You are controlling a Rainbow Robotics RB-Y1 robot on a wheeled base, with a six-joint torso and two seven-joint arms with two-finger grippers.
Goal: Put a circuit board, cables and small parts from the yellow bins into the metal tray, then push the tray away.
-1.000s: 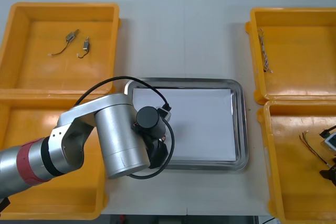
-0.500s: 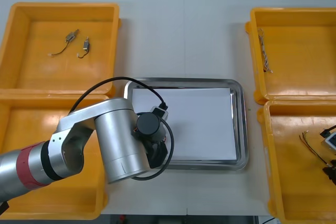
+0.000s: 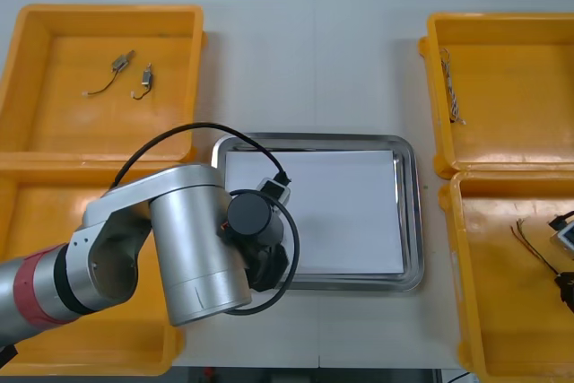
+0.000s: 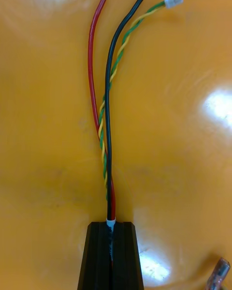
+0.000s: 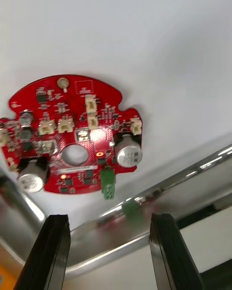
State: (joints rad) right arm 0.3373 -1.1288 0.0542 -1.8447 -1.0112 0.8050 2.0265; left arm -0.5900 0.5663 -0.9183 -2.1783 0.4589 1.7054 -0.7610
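A: Bench (image 3: pixel 314 60), metal tray (image 3: pixel 410 221) at centre. Anything in it?
B: Circuit board (image 5: pixel 72 135), flat on the white liner at the near-left corner. Left claw (image 5: pixel 110 217) released, fingers spread, clear of the board.
A: The rest?
B: Right claw (image 4: pixel 112 224) clenched on the cables (image 4: pixel 107 125), low in the near-right yellow bin (image 3: pixel 502 329). Small metal parts (image 3: pixel 130 73) lie in the far-left bin (image 3: pixel 54 114). My read: one item in, push not begun.

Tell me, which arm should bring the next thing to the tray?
Right. The right claw is shut on the cables in its bin, ready to carry them over. The left claw hangs open by the board lying in the tray, holding nothing.
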